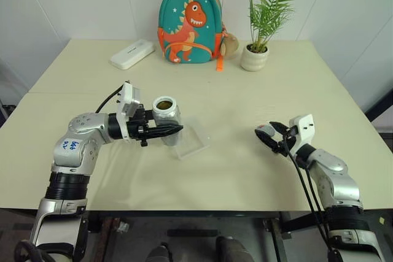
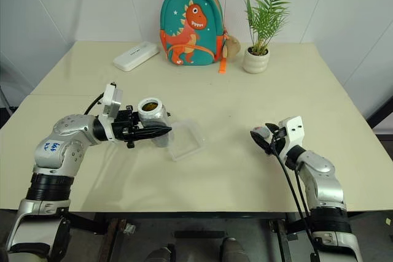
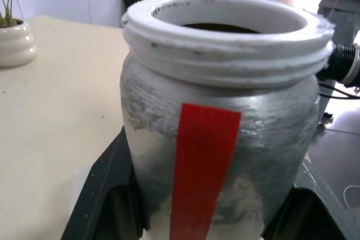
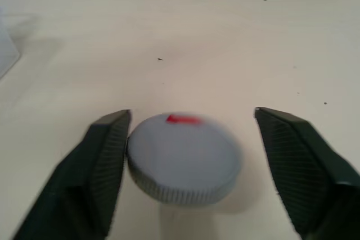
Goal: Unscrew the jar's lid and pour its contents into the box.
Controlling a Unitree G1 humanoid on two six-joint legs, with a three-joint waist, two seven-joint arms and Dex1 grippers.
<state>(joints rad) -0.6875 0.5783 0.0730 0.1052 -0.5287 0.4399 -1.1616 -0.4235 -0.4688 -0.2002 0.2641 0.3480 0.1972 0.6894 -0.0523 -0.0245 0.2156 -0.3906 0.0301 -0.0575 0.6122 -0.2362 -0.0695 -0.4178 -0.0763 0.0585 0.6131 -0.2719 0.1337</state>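
Note:
My left gripper (image 1: 175, 130) is shut on the jar (image 1: 166, 115), holding it upright well above the table. The jar (image 3: 225, 139) is lidless, with a white threaded neck and a red strip on its side. A black finger (image 3: 104, 195) presses on each flank. Dark brown contents (image 1: 164, 104) show inside its mouth. The clear box (image 1: 191, 138) lies on the table right beside and below the jar. To the right, the grey lid (image 4: 183, 158) lies flat on the table between the spread fingers of my open right gripper (image 4: 192, 115); one finger is near its edge, the other well apart.
At the back of the table (image 1: 245, 170) stand a teal dinosaur backpack (image 1: 190, 23), a potted plant (image 1: 264, 29) and a flat white case (image 1: 132, 53). Bare tabletop lies between the box and the right gripper.

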